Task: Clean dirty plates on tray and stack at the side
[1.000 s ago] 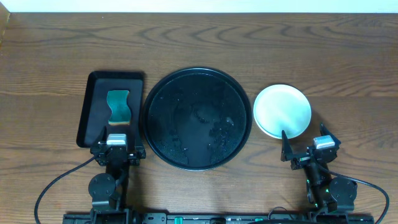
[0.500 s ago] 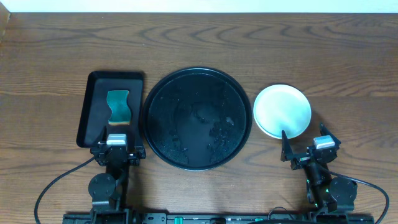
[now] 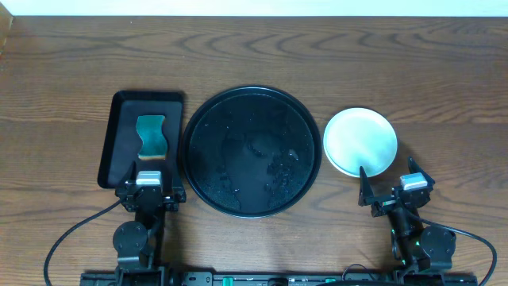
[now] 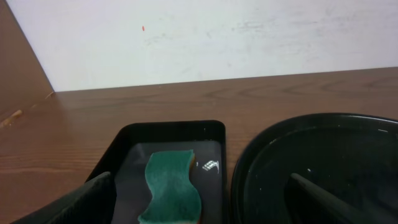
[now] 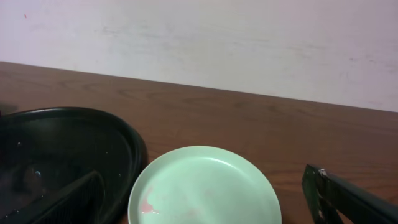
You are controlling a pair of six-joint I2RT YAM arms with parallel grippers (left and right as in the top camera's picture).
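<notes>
The large round black tray (image 3: 238, 119) lies at the table's middle, wet with droplets and with no plate on it; it also shows in the left wrist view (image 4: 323, 149) and the right wrist view (image 5: 62, 143). A pale turquoise plate (image 3: 359, 141) rests on the table right of the tray, with a faint reddish smear near its left edge in the right wrist view (image 5: 211, 168). I cannot tell if other plates lie under it. The yellow plate is out of view. My left gripper (image 3: 151, 176) (image 4: 202, 199) is open and empty. My right gripper (image 3: 389, 179) (image 5: 202, 193) is open and empty, just short of the plate.
A smaller rectangular black tray (image 3: 119, 119) (image 4: 174, 130) lies left of the round tray and holds a green sponge (image 3: 151, 135) (image 4: 171, 183). A pale wall runs along the table's far edge.
</notes>
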